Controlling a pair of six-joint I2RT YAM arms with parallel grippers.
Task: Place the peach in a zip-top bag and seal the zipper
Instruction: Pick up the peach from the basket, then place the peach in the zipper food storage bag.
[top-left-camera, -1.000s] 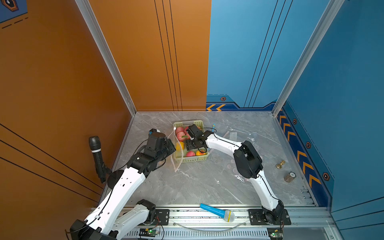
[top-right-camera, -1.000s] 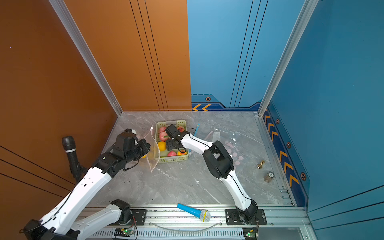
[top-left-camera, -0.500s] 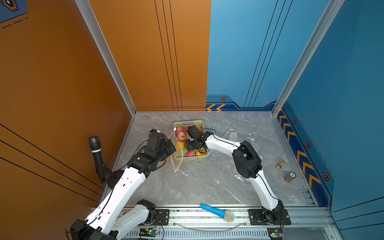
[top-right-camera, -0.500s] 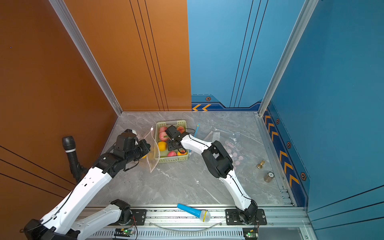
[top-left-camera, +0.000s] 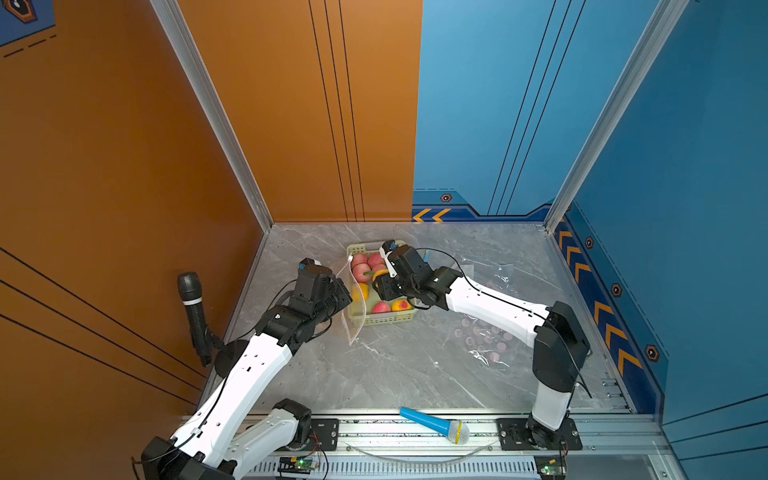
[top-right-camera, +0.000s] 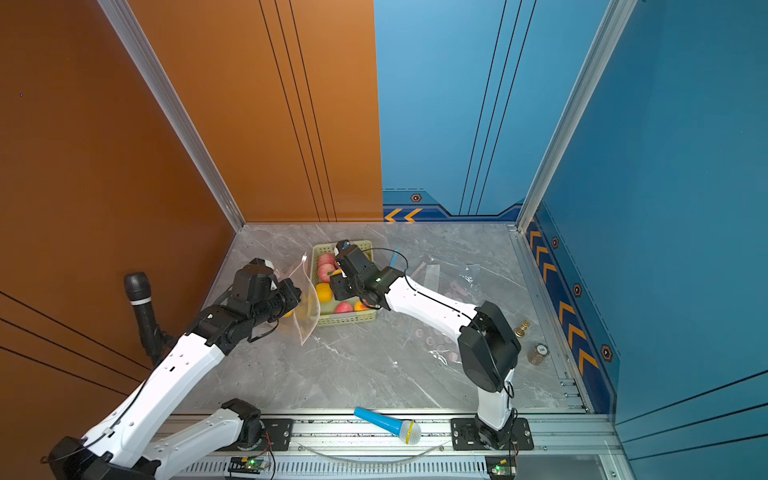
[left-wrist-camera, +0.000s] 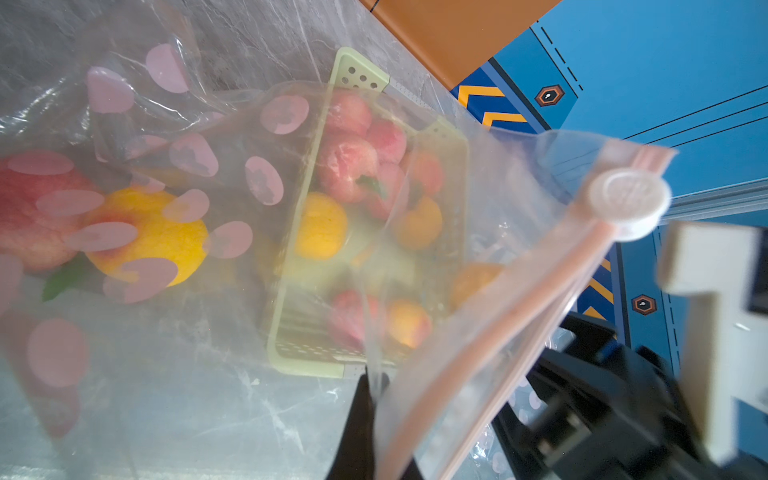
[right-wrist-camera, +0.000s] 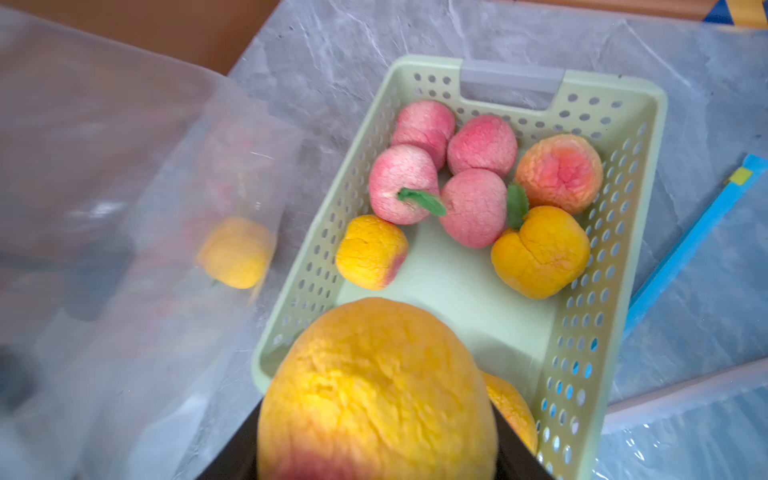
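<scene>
My right gripper (right-wrist-camera: 374, 457) is shut on a yellow-orange peach (right-wrist-camera: 374, 390) and holds it just above the near end of the pale green basket (right-wrist-camera: 652, 166). In both top views this gripper (top-left-camera: 380, 276) (top-right-camera: 337, 274) hangs over the basket (top-left-camera: 384, 321). The clear zip-top bag (left-wrist-camera: 436, 291) has pink dots, a pink zipper strip and a white slider (left-wrist-camera: 629, 203). My left gripper (left-wrist-camera: 372, 386) is shut on the bag's edge and holds it upright beside the basket's left side (top-left-camera: 353, 303). A yellow peach (left-wrist-camera: 153, 237) and a red one (left-wrist-camera: 29, 216) lie inside the bag.
Several pink and yellow peaches (right-wrist-camera: 473, 208) lie in the basket. Another dotted clear bag (top-left-camera: 486, 336) and one with a blue zipper (right-wrist-camera: 685, 249) lie to the right. A blue microphone (top-left-camera: 434, 424) rests on the front rail, a black one (top-left-camera: 193, 316) stands left, brass weights (top-right-camera: 538, 353) far right.
My right gripper has narrowed onto the yellow peach in the basket. The left arm and the bag have stayed where they were.
</scene>
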